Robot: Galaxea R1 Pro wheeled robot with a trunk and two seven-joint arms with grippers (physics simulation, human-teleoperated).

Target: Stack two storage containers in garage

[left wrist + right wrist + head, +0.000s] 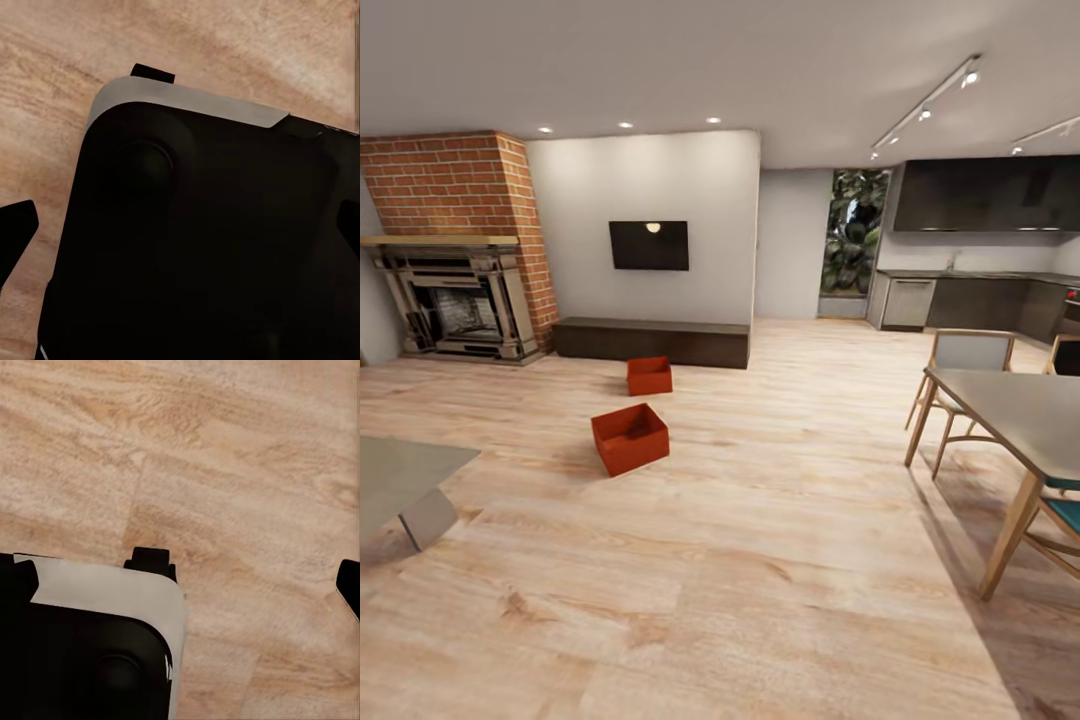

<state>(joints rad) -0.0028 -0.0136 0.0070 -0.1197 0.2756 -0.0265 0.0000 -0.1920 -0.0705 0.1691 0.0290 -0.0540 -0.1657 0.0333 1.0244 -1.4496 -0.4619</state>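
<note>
Sitting apart on living room planks, two storage containers (630, 437) (649, 375); jaws' state unclear

dining table (1010, 405) cut by right edge, grey table (400, 480) by left edge

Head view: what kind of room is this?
Likely an open-plan living room: red brick fireplace, wall TV, light wood plank floor. Kitchen units at the back right.
</note>
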